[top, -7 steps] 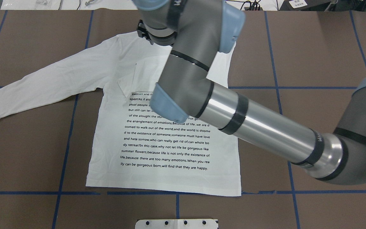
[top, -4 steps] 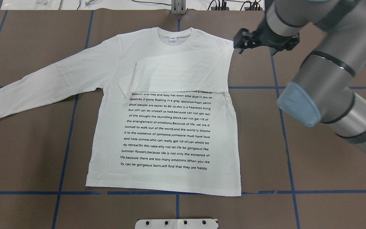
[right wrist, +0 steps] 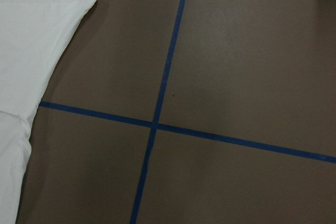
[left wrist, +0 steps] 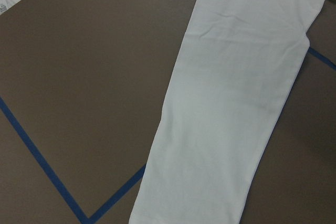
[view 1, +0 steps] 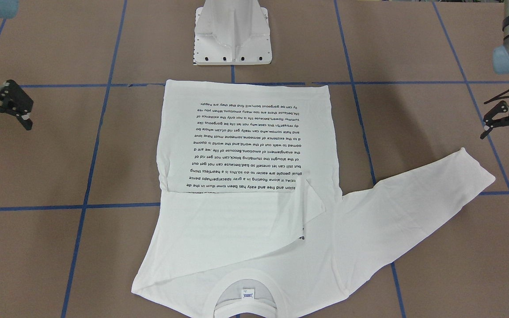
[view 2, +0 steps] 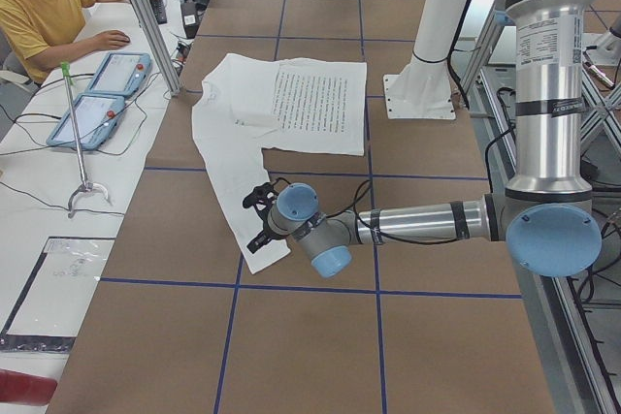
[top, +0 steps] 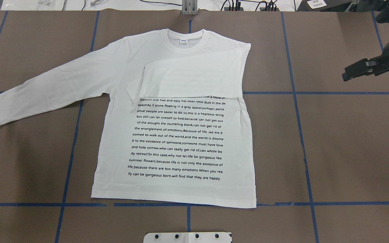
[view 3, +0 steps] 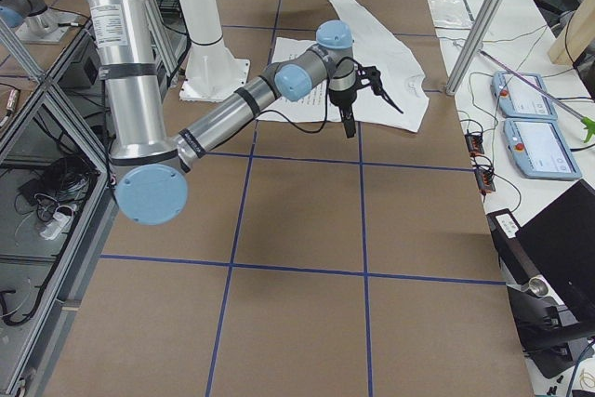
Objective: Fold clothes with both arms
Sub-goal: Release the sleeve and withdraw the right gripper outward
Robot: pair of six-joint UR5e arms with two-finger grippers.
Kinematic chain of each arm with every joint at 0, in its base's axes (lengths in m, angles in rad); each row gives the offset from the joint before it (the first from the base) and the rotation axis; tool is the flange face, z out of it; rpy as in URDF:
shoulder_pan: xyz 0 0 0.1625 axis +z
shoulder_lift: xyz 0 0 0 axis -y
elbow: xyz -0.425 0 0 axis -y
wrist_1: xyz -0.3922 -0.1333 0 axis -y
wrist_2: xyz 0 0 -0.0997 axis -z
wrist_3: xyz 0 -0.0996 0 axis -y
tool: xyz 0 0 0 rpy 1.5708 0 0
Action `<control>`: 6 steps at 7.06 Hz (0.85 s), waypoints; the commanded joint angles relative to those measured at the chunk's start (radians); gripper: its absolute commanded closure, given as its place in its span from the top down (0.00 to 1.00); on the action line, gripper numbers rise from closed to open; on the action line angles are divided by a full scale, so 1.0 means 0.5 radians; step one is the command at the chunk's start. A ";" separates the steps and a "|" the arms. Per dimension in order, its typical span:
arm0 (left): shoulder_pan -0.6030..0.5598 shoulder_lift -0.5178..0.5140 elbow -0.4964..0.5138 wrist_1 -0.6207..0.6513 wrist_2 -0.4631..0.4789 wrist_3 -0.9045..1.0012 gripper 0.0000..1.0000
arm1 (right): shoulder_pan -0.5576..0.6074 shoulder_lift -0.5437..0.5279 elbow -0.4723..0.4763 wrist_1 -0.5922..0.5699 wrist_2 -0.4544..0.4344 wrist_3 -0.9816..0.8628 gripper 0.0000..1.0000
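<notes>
Shirt-folding stood half done, as I judged it. The white T-shirt (top: 181, 141) lay flat on the table (top: 333, 152), print up and collar away from me. Its right sleeve (top: 194, 77) was already folded across the chest, and its left sleeve (top: 52, 87) lay stretched out sideways. Both my grippers were spread and held nothing. The right gripper (view 1: 0, 121) hung well off the shirt's right edge, and the left gripper (view 1: 501, 145) hung near the cuff (view 1: 475, 172). The next move looked to be the left's: pinch that cuff and carry the sleeve across without dragging the body. The white pedestal (view 1: 232, 31) stood near the hem, and a person (view 2: 39, 7) sat at a desk beyond the collar end. Neither blocked that reach.
</notes>
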State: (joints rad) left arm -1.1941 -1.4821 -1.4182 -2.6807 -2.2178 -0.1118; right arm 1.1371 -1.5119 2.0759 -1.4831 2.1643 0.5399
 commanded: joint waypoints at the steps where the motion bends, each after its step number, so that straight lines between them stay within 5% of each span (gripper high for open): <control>1: 0.179 -0.002 0.097 -0.087 0.153 -0.086 1.00 | 0.082 -0.271 -0.025 0.309 0.065 -0.071 1.00; 6: 0.308 -0.002 0.152 -0.087 0.195 -0.080 0.99 | 0.082 -0.286 -0.041 0.312 0.049 -0.064 1.00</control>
State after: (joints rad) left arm -1.0580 -1.4833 -1.3443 -2.7227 -2.1355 -0.1524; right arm 1.1780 -1.6541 2.0585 -1.3275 2.1908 0.5077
